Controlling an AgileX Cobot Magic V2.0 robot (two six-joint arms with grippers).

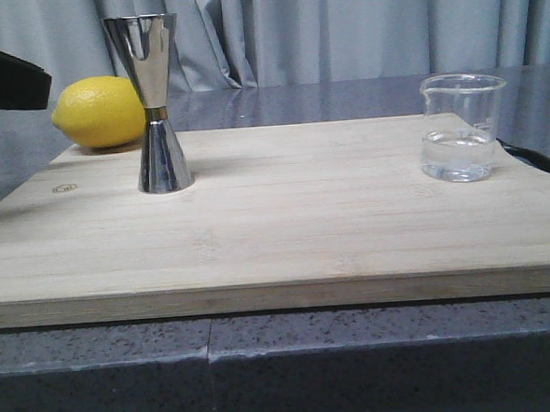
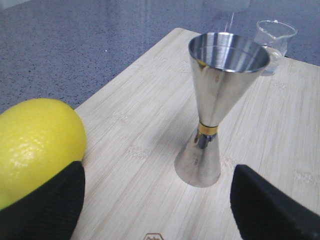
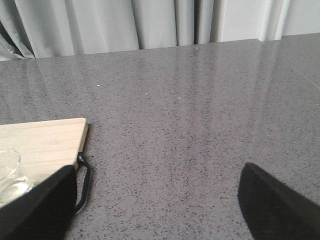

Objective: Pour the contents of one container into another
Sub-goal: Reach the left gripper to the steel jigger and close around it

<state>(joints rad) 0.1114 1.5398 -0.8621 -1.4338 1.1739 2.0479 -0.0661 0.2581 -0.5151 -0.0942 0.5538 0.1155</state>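
The steel jigger (image 1: 157,101) stands upright on the left of the wooden board (image 1: 285,224), a gold band at its waist. In the left wrist view the jigger (image 2: 212,107) rises just ahead of my open left gripper (image 2: 157,200), nearer its right-hand finger, with nothing between the fingers. The clear glass beaker (image 1: 459,127) holds a little clear liquid on the board's right end; it also shows small behind the jigger as beaker (image 2: 275,42). My right gripper (image 3: 157,200) is open over bare counter, the beaker (image 3: 9,177) beside one finger.
A yellow lemon (image 1: 101,112) lies at the board's back left corner, close to the jigger and beyond my left finger (image 2: 45,207). A black loop handle (image 3: 84,182) hangs at the board's right end. Grey speckled counter (image 3: 190,125) surrounds the board; curtains hang behind.
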